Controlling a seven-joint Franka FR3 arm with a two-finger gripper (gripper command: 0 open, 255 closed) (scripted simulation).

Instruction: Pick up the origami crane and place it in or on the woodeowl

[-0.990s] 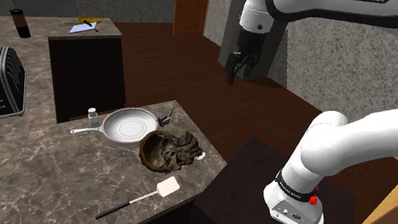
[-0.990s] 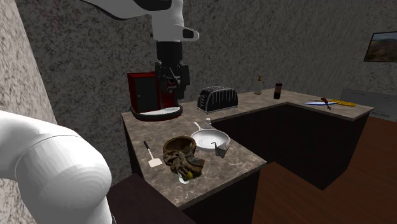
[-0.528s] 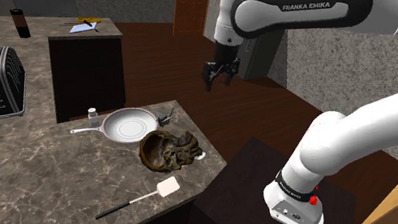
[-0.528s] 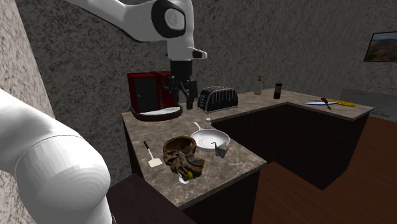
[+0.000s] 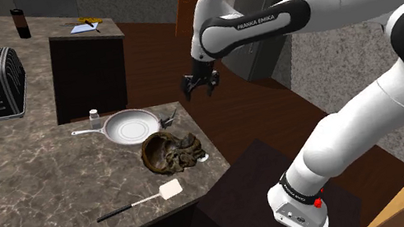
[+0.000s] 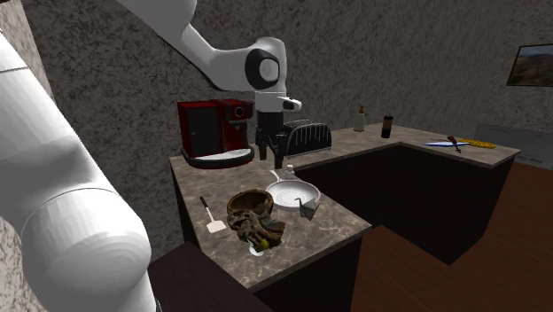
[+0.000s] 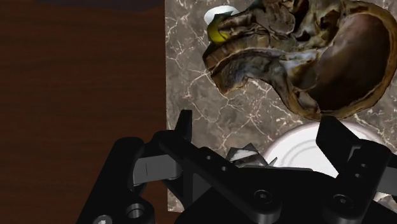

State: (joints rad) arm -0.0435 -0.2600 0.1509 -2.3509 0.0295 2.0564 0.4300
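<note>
The claw (image 5: pixel 199 86) is open. Its two black fingers (image 7: pixel 184 130) are apart and hold nothing. It hangs in the air, up above the edge of the counter (image 5: pixel 44 179), near the white pan (image 5: pixel 129 128). Looking down from the claw, the small grey paper crane (image 7: pixel 245 156) shows in the gap between the fingers, but they do not touch it. The crane sits on the counter just beside the pan's rim, on the side away from its handle. The brown owl (image 5: pixel 171 151) lies just beside the pan too, near the crane. A white spatula (image 5: pixel 167 191) lies past the owl, well apart from the pan. A little shaker (image 5: pixel 94 115) stands by the pan's handle.
</note>
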